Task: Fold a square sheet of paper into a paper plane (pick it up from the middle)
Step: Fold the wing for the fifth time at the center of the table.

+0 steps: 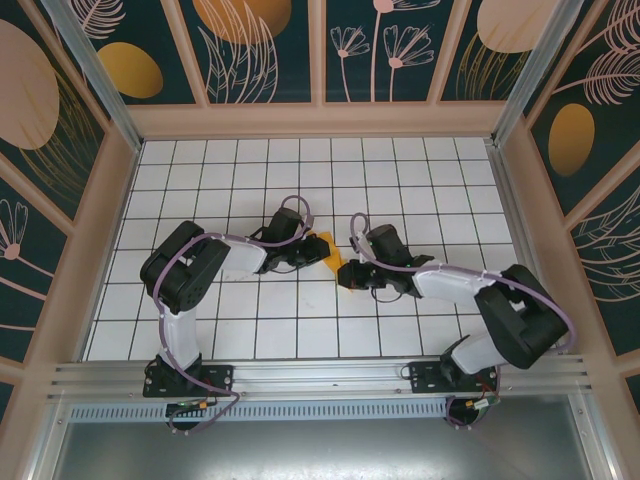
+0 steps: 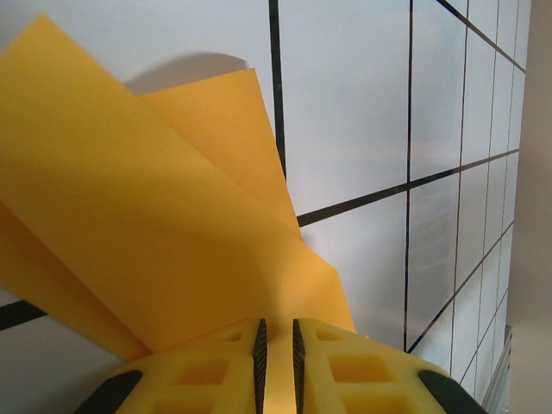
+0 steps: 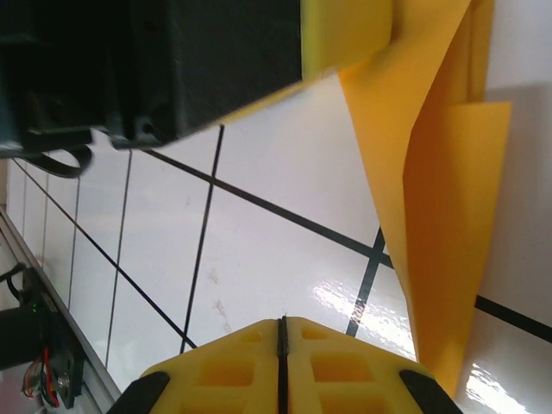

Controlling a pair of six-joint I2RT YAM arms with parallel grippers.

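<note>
Right now your left gripper (image 2: 276, 332) is pinching the part-folded square sheet of paper (image 2: 172, 224) mid-desk — your right gripper (image 3: 282, 332), pressed together and empty, is sitting just beside it, toward the desk's right edge.

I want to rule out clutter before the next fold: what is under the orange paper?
Around the folded paper, held by the left gripper with jaws closed on its edge, bare white gridded table and a shadow show. The tiles directly beneath its layers are covered.
</note>
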